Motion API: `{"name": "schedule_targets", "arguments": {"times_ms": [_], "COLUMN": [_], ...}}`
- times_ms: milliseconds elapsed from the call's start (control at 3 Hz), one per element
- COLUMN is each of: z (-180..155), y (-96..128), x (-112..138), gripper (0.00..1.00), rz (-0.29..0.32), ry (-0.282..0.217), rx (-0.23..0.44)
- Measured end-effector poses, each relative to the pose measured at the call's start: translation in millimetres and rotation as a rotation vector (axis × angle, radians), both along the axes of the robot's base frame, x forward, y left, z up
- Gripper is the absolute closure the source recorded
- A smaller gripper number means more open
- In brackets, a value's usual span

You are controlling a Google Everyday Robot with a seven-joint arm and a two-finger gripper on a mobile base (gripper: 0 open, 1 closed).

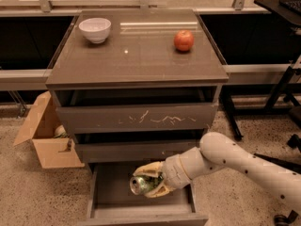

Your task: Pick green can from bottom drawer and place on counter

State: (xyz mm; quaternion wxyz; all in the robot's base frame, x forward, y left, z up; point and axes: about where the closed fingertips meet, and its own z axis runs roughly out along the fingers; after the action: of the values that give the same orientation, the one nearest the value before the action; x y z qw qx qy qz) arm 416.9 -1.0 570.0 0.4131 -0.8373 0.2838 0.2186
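So the gripper (146, 182) is raised above the bottom drawer (110, 199), which is pulled all the way out, and its two tan fingers (149, 168) are clamped around the green can (139, 186), one above it and one below. The opening is only as wide as the can itself. The can lies on its side in the grip with a silver end facing out to the left. It sits over the middle of the drawer floor, a bit nearer the drawer's back edge than its low front. It's clear of the floor of the drawer.

The white arm (235, 161) comes in from the lower right, crossing over the drawer's right edge.

Up top, the counter (136, 55) has two things on it. A white bowl (95, 29) sits near the back left corner, and a red apple (184, 40) is toward the back right corner, close to the right edge. They're well apart, with the glossy middle of the counter between them.

The top drawer (136, 119), the one with pale scratches across its front, is slightly out, and so is the middle drawer (136, 150).

On the speckled floor just left of the cabinet there's an open cardboard box (47, 138). Off to the right are some black stand legs (282, 91).
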Motion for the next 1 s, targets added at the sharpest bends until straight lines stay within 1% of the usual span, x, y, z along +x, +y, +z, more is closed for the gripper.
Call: {"name": "schedule_targets", "arguments": {"times_ms": [333,667,1000], "z": [64,65,93], "y": [-4,-4,-5], "x": [-9,-9,-1], "gripper": [1.00,1.00,1.00], "rz": [0.033,0.033,0.047], "ry": [-0.078,-0.079,-0.119], "rx": [-0.040,-0.040,-0.050]}}
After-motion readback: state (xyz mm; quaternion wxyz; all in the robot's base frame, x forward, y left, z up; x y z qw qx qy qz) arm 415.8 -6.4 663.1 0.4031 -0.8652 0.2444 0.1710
